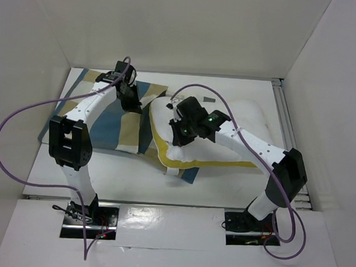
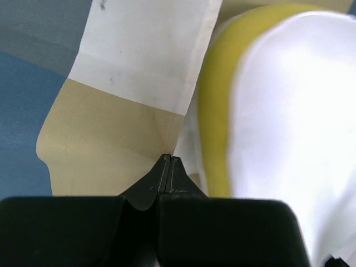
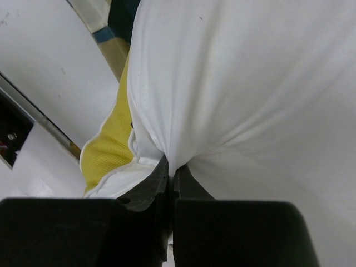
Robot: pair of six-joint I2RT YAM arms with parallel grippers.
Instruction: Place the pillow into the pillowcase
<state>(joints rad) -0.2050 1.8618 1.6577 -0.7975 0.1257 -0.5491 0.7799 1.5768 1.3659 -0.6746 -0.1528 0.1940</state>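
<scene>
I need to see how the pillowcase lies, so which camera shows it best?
The top external view: the pillowcase lies spread out left of the pillow, one corner showing beneath the pillow. The left wrist view gives only a close patch of its checks; the right wrist view only a sliver at top left.

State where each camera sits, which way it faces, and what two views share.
Top external: above, behind the bases, facing down on left arm, right arm, pillow, pillowcase.
Left wrist: faces past shut left hand to the pillowcase edge.
Right wrist: faces past right hand pinching the pillow.
Shared: both wrist views show the pillow's yellow band.
</scene>
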